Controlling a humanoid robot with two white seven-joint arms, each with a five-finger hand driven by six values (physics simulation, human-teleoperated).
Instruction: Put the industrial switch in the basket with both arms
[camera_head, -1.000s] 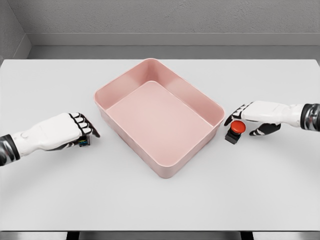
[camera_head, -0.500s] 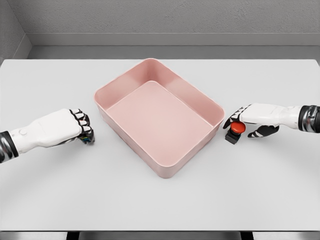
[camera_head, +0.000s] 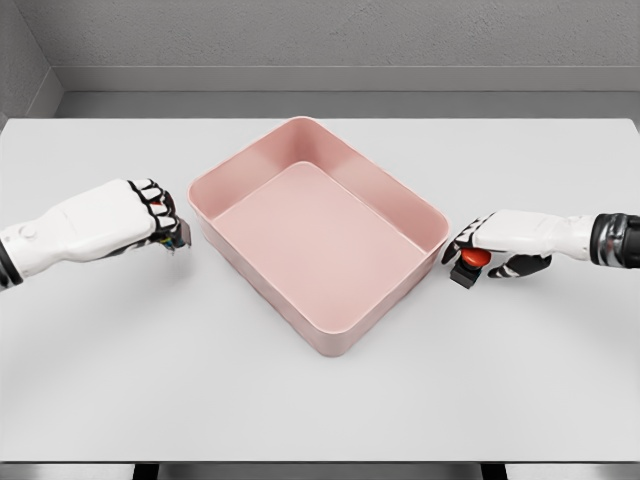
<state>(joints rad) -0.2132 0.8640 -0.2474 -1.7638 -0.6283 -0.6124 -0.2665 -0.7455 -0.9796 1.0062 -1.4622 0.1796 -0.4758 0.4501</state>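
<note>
While the left robot hand (camera_head: 150, 215) grips a small part (camera_head: 176, 237), the right robot hand (camera_head: 490, 247) clasps the red-buttoned switch (camera_head: 470, 262).

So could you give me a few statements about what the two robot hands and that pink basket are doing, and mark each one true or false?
1. The pink basket has nothing inside it. True.
2. The right robot hand is closing around a red-topped switch. True.
3. That red-topped switch lies inside the basket. False: it sits on the white table, just outside the basket's right corner.
4. The left robot hand is spread open and holding nothing. False: its fingers are curled around a small dark object.
</note>
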